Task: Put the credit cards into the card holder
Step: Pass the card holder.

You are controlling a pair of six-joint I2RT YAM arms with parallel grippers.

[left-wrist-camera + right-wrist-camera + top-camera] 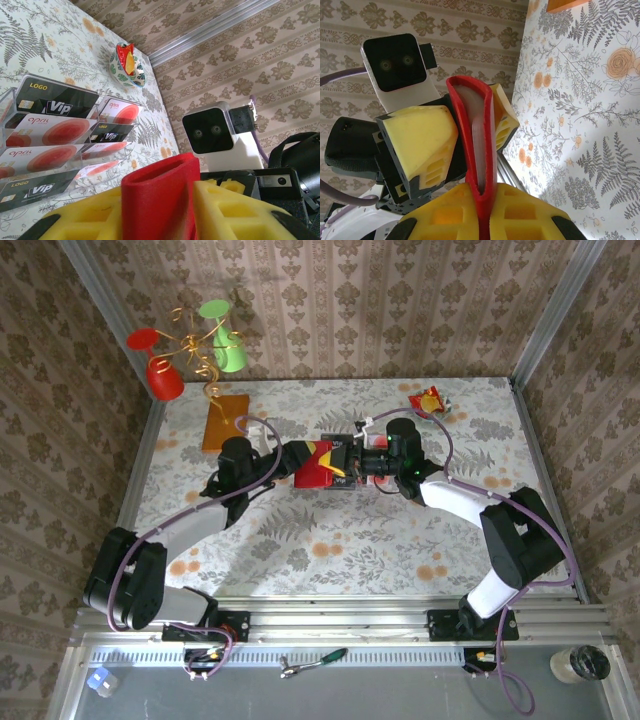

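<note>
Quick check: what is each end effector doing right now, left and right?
Left end effector: closing on the card holder, not yet gripping its red cover.
Right end effector: closed, clamping the card holder's edge.

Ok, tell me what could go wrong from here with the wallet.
The left fingers are still closing and the right fingers pinch one side of the small bright-red folding wallet; pulling it open could slip it free. The pale and black rectangular credit cards lie near it, so a dropped wallet could scatter them.

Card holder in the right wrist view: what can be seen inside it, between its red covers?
Pale clear pockets show inside the card holder. Whether any card sits deeper in them cannot be seen, because the covers hide it.
</note>
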